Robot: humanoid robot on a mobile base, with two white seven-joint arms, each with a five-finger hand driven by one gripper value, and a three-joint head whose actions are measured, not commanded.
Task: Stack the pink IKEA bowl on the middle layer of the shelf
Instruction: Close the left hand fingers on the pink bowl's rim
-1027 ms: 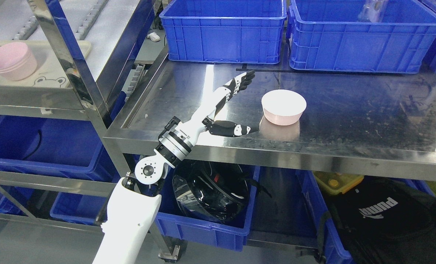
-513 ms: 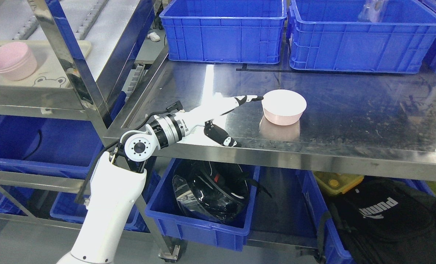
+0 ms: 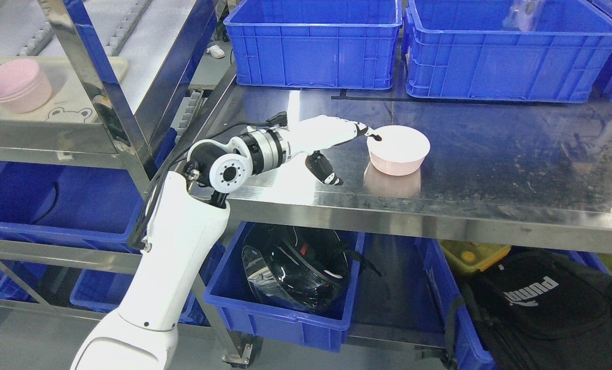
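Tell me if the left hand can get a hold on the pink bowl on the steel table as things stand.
Probably yes. The left hand is open at the pink bowl, fingertips over its near rim, thumb below. Nothing on the steel table stands between them.

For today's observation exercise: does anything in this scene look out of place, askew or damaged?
Nothing looks spilled or damaged. The pink bowl stands upright on the steel table, apart from the pink bowl stack on the shelf at left. The left hand reaches it, fingers over its rim.
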